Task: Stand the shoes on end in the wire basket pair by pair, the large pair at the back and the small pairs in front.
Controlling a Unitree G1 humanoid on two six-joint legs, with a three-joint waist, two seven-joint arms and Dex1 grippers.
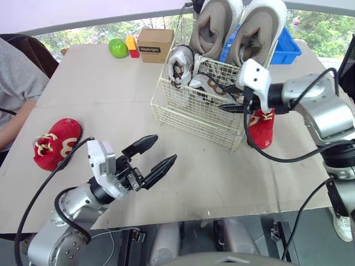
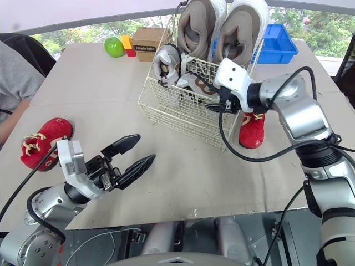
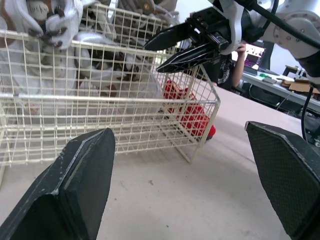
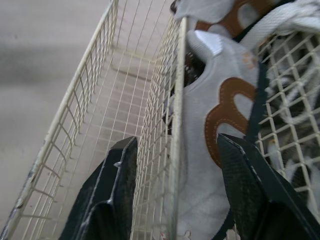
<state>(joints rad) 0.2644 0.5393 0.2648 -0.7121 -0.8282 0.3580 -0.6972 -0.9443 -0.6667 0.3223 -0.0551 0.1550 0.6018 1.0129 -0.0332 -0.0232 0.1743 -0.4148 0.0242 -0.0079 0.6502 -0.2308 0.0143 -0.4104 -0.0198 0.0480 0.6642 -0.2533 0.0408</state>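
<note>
A white wire basket (image 1: pixel 188 121) stands on the table at the back right. Two large beige shoes (image 1: pixel 213 25) stand on end along its back. Before them a small grey shoe (image 1: pixel 180 64) stands upright and a white shoe with brown patches (image 4: pixel 210 150) lies tilted. My right gripper (image 1: pixel 222 107) is closing over the basket's right front, with a wire wall and the white shoe between its fingers. One red shoe (image 1: pixel 262 127) stands outside the basket, to its right. Another red shoe (image 1: pixel 55 143) lies at the table's left. My left gripper (image 1: pixel 165 148) hangs open and empty near the front.
A green apple (image 1: pixel 118 48), a yellow and red block (image 1: pixel 132 46) and a cardboard box (image 1: pixel 155 44) sit at the back left of the basket. A blue bin (image 1: pixel 285 47) stands behind it. A person's arm (image 1: pixel 16 83) is at the left edge.
</note>
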